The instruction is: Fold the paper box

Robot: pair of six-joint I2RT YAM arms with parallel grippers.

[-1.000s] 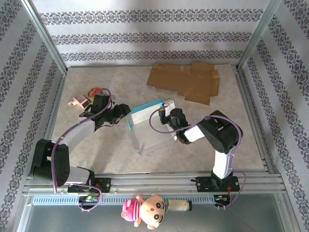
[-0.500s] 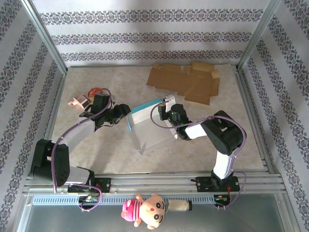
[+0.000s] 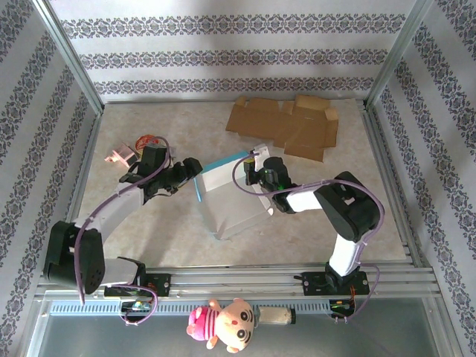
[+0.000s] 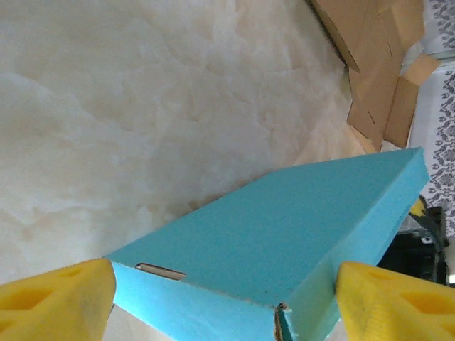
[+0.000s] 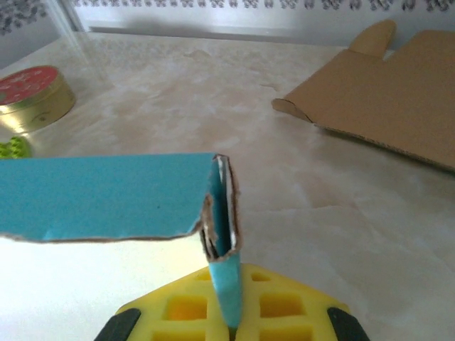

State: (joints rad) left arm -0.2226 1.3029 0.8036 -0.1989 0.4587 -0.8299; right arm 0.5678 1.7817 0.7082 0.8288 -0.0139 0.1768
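Paper box [image 3: 230, 199], white with blue edges, sits in the middle of the counter [image 3: 149, 238] between both arms. At its far right corner the right hand [image 3: 262, 171] pinches a blue flap. On its left the left hand [image 3: 193, 166] is spread, yellow fingers [image 4: 57, 295] either side of the blue edge. Flat cardboard [image 3: 286, 126] lies farther back, right.

Paper box [image 4: 284, 234]: the lower corner is cut off by the bottom edge of the left wrist view; in the right wrist view the white face is cropped at left and bottom.
Fingers [image 4: 50, 302] of the left gripper [image 4: 224, 284]: cropped at the lower corners.
Flat cardboard [image 5: 384, 99]: truncated by the right edge.
Tin [image 5: 28, 96]: cut by the left edge.
Green item [image 5: 11, 148]: cropped, not identifiable.
Pink object [image 3: 119, 157]: too small to be identified.
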